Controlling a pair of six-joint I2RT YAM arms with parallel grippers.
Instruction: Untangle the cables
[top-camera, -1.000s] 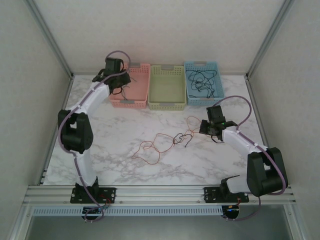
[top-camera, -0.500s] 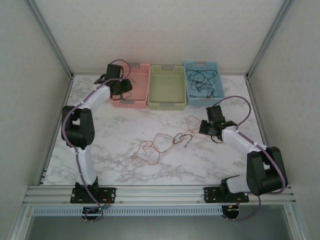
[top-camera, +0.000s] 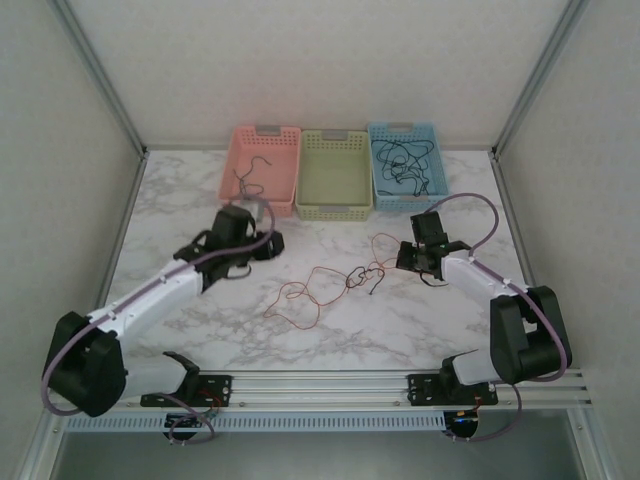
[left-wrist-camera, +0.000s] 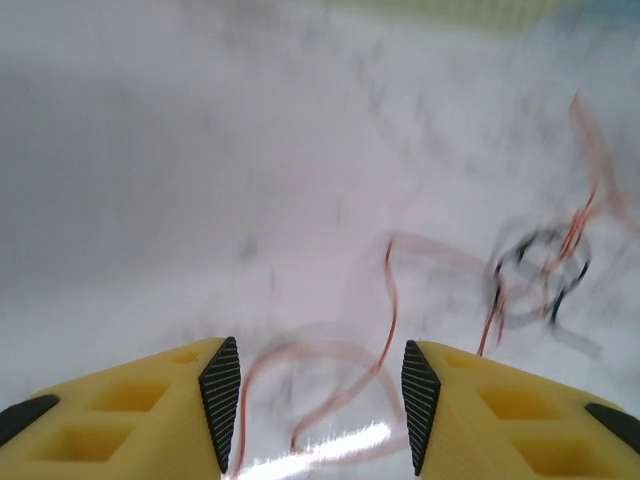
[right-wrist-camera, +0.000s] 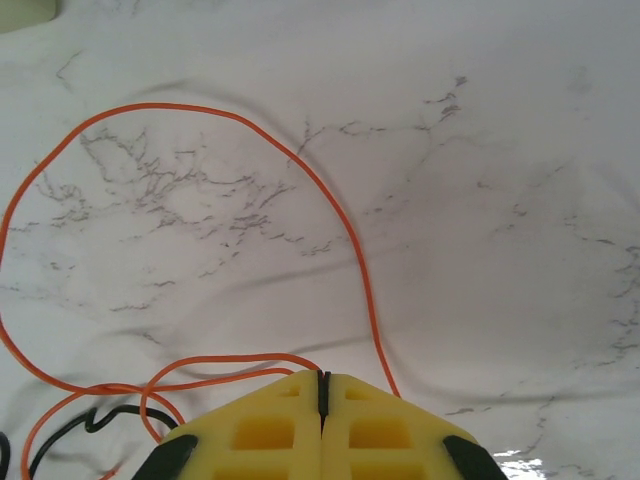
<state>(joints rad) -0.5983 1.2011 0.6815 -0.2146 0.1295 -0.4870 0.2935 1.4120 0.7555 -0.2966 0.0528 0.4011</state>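
Observation:
The cables (top-camera: 330, 285) lie mid-table as thin orange and red loops joined at a small black knot (top-camera: 357, 277). My right gripper (top-camera: 402, 261) sits at their right end. In the right wrist view it (right-wrist-camera: 322, 380) is shut, with an orange cable (right-wrist-camera: 350, 240) running into the seam between its pads. My left gripper (top-camera: 274, 243) hovers left of the bundle, open and holding nothing. In the left wrist view it (left-wrist-camera: 320, 405) shows blurred orange loops (left-wrist-camera: 388, 300) on the table ahead and the black knot (left-wrist-camera: 540, 262) further right.
Three baskets stand along the back: a pink basket (top-camera: 283, 135) with one dark cable (top-camera: 250, 180) in it, a green basket (top-camera: 334, 140), and a blue basket (top-camera: 432, 135) holding black cables (top-camera: 400, 160). Marble table (top-camera: 200, 190) spreads to both sides of the bundle.
My left arm swung from over the pink basket down to the table left of the bundle, and its jaws opened. A dark cable now lies in the pink basket. The right arm barely moved.

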